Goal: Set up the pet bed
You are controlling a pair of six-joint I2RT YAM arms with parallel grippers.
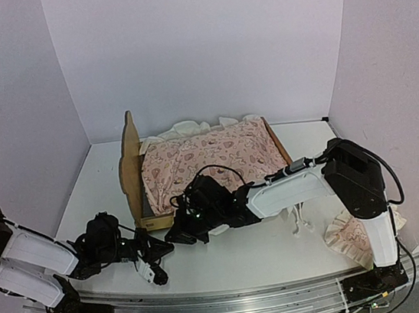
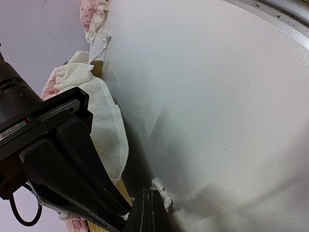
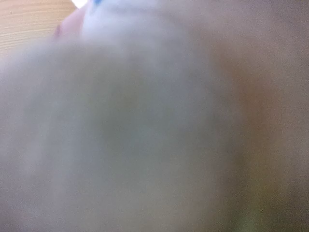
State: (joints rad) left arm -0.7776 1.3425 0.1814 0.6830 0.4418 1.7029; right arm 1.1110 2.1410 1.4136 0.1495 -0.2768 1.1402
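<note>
The left hand (image 1: 153,270) sits low near the front edge of the desk (image 1: 239,264), just short of the bed (image 1: 127,167). The bed stands mid-desk with a pink cover (image 1: 218,159) in it. The right hand (image 1: 193,222) is at its near corner, and we cannot tell its grip. The left wrist shows our fingers (image 2: 142,215) together beside a frayed cord (image 2: 161,189). The right wrist is blur. We judge the bed light and stiff; take a side rail.

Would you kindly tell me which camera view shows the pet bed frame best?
The top external view: the pet bed shows its headboard and rails, pink cover inside. The left wrist view catches only slivers of wood; the right wrist view is blurred, wood in one corner.
</note>
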